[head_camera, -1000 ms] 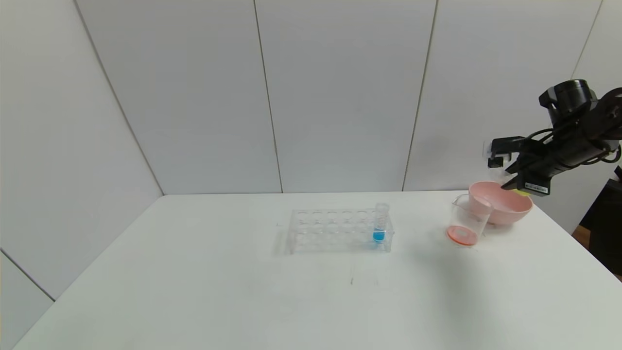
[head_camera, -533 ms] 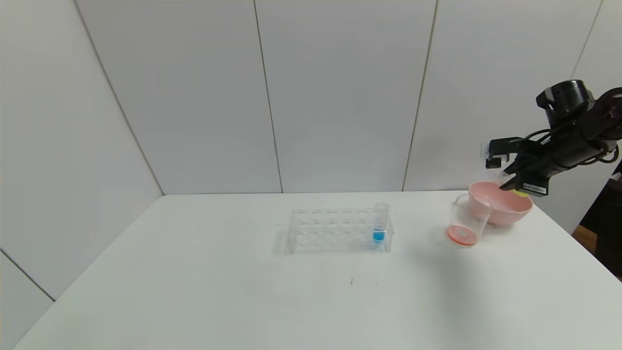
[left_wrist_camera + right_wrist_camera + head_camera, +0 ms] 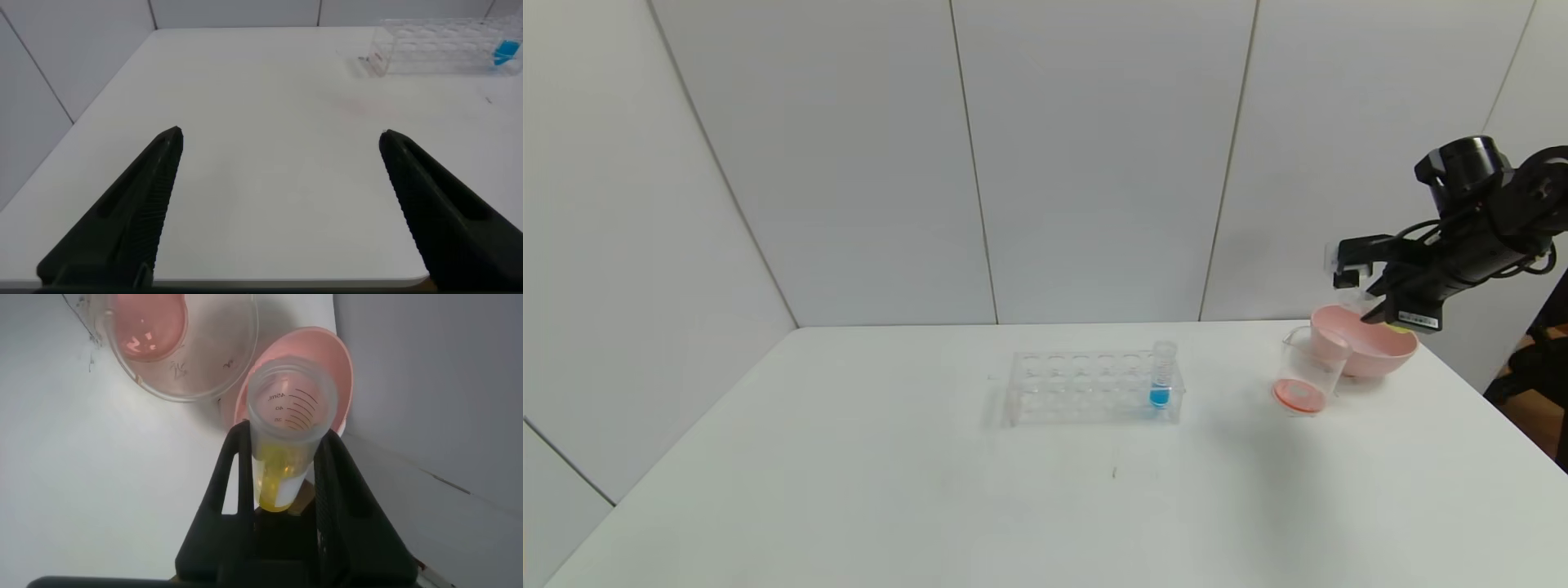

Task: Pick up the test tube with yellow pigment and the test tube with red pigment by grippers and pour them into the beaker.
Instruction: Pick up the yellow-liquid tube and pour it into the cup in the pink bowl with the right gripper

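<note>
My right gripper (image 3: 1368, 278) is shut on the test tube with yellow pigment (image 3: 1402, 327) and holds it tilted above the pink bowl (image 3: 1372, 353), its mouth towards the beaker. In the right wrist view the tube (image 3: 290, 416) sits between the two fingers of that gripper (image 3: 284, 439), with yellow liquid at its closed end. The clear beaker (image 3: 1307, 374) stands just left of the bowl with red pigment on its bottom; it also shows in the right wrist view (image 3: 176, 343). The test tube with red pigment is out of view. My left gripper (image 3: 279, 139) is open and empty over the table's front left.
A clear tube rack (image 3: 1086, 390) stands mid-table with a blue-tipped tube (image 3: 1162, 377) at its right end; both show in the left wrist view, the rack (image 3: 441, 45) and the blue tube (image 3: 507, 51). The bowl sits near the table's right edge.
My right gripper has shifted slightly left with the yellow tube, staying above the bowl. The beaker, bowl and rack have not moved.
</note>
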Motion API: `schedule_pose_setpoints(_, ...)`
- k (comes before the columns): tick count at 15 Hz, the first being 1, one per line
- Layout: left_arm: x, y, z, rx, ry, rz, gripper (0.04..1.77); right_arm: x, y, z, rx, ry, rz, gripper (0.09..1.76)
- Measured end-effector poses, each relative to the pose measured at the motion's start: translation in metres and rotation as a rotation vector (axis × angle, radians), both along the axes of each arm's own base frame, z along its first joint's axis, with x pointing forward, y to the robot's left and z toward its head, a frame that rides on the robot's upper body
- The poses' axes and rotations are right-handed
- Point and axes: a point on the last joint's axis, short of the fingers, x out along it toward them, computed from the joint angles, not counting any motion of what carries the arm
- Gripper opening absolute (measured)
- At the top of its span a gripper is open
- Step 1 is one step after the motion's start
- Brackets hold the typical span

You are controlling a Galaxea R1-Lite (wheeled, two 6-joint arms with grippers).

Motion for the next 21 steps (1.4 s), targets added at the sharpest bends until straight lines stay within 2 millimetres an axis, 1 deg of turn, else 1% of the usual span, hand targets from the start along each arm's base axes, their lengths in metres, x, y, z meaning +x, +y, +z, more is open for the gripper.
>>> schedule_pose_setpoints(5, 0.0, 0.0, 0.0, 0.0, 0.0, 0.0, 1.72, 0.0, -0.001, 0.0, -0.081, 0.006, -0.032, 0.49)
schedule_pose_setpoints(8, 0.0, 0.0, 0.0, 0.0, 0.0, 0.0, 1.72, 0.0, -0.001, -0.001, -0.094, 0.007, -0.035, 0.49)
schedule_pose_setpoints(21, 0.0, 0.0, 0.0, 0.0, 0.0, 0.0, 1.72, 0.005, 0.015, -0.008, -0.229, 0.03, -0.047, 0.49)
